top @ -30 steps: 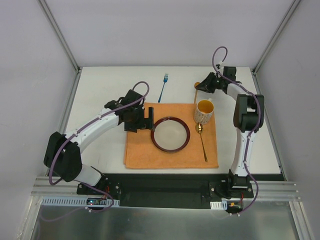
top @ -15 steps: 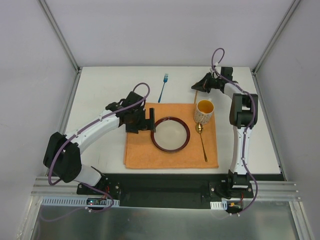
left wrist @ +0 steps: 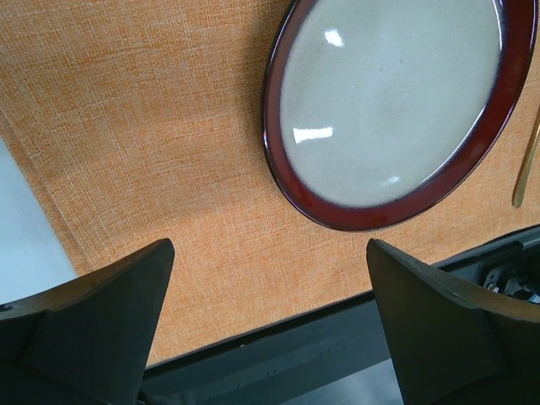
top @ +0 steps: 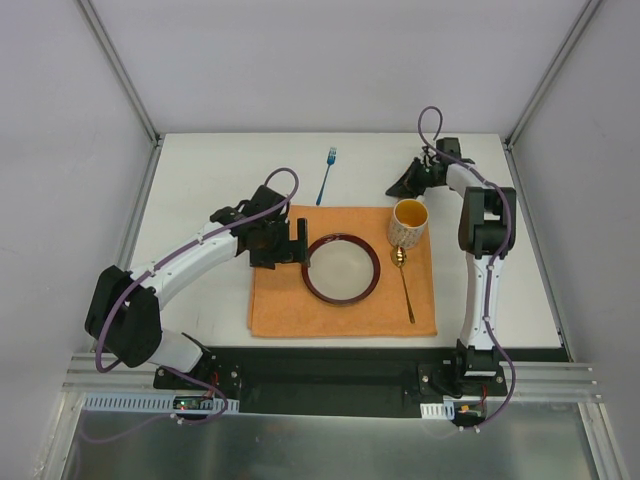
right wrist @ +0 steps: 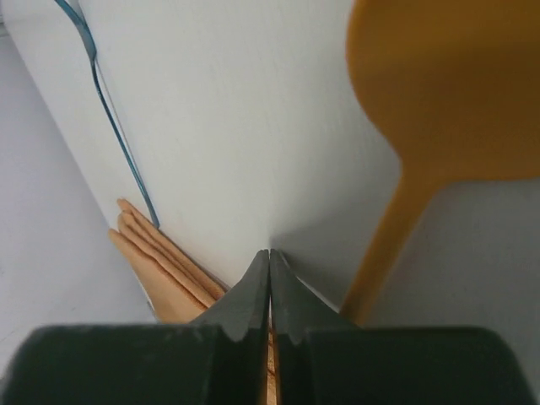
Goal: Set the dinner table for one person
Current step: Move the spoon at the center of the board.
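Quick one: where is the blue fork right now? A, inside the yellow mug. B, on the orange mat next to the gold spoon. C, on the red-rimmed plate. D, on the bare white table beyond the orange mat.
D: the blue fork lies flat on the bare white table, just past the far edge of the orange mat.

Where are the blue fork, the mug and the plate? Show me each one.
Blue fork (top: 326,178), top external view, middle of its handle.
Mug (top: 404,234), top external view, its outer wall.
Plate (top: 342,268), top external view, its pale centre.
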Controlling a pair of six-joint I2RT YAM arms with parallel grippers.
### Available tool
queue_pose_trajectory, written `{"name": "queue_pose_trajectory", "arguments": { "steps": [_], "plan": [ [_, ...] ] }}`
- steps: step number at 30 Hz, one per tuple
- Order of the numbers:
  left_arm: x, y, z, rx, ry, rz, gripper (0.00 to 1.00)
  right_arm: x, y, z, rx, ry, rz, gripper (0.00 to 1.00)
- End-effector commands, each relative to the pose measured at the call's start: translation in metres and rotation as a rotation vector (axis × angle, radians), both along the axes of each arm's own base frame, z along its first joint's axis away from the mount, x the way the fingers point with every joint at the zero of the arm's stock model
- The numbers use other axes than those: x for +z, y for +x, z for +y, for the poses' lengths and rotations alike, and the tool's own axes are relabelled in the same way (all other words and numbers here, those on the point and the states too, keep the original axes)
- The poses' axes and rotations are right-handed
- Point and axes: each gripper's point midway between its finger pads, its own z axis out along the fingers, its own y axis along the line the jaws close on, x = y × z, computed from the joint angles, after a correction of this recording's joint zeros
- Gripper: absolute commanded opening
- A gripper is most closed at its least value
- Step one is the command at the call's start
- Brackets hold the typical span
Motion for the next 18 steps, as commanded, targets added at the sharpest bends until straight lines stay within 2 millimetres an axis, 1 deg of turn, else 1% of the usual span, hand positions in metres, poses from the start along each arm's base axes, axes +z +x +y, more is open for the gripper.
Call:
{"name": "queue_pose_trajectory", "arguments": {
  "steps": [1, 3, 4, 5, 6, 7, 9, 13, 15, 16, 18],
  "plan": [
    [0.007, -0.003, -0.001, -0.027, -0.009, -0.027, 0.99, -0.014, -0.018, -0.028, -0.050, -0.248, 0.059, 0.01],
    [0.007, -0.004, -0.001, -0.031, -0.011, -0.028, 0.99, -0.007, -0.023, -0.040, -0.072, -0.322, 0.042, 0.01],
    [0.008, -0.004, -0.001, -0.032, -0.010, -0.030, 0.99, -0.008, -0.022, -0.051, -0.103, -0.382, 0.035, 0.01],
    [0.008, -0.005, -0.001, -0.035, -0.012, -0.029, 0.99, -0.006, -0.023, -0.056, -0.113, -0.408, 0.032, 0.01],
    [0.008, -0.005, -0.001, -0.036, -0.011, -0.030, 0.99, 0.003, -0.025, -0.060, -0.120, -0.431, 0.013, 0.01],
    [0.008, -0.005, 0.000, -0.035, -0.012, -0.033, 0.99, 0.005, -0.024, -0.068, -0.138, -0.468, 0.005, 0.01],
    [0.009, -0.004, -0.001, -0.041, -0.010, -0.040, 0.99, 0.013, -0.023, -0.077, -0.145, -0.516, -0.014, 0.01],
    [0.011, 0.000, -0.003, -0.055, -0.012, -0.043, 0.99, 0.016, -0.026, -0.105, -0.190, -0.610, 0.003, 0.01],
    [0.012, 0.000, -0.004, -0.059, -0.014, -0.046, 0.99, 0.017, -0.028, -0.111, -0.201, -0.642, 0.011, 0.01],
    [0.012, 0.001, -0.004, -0.062, -0.012, -0.050, 1.00, 0.018, -0.030, -0.128, -0.231, -0.674, 0.025, 0.01],
    [0.012, 0.001, -0.004, -0.064, -0.010, -0.050, 0.99, 0.021, -0.032, -0.142, -0.257, -0.704, 0.032, 0.01]
  ]
}}
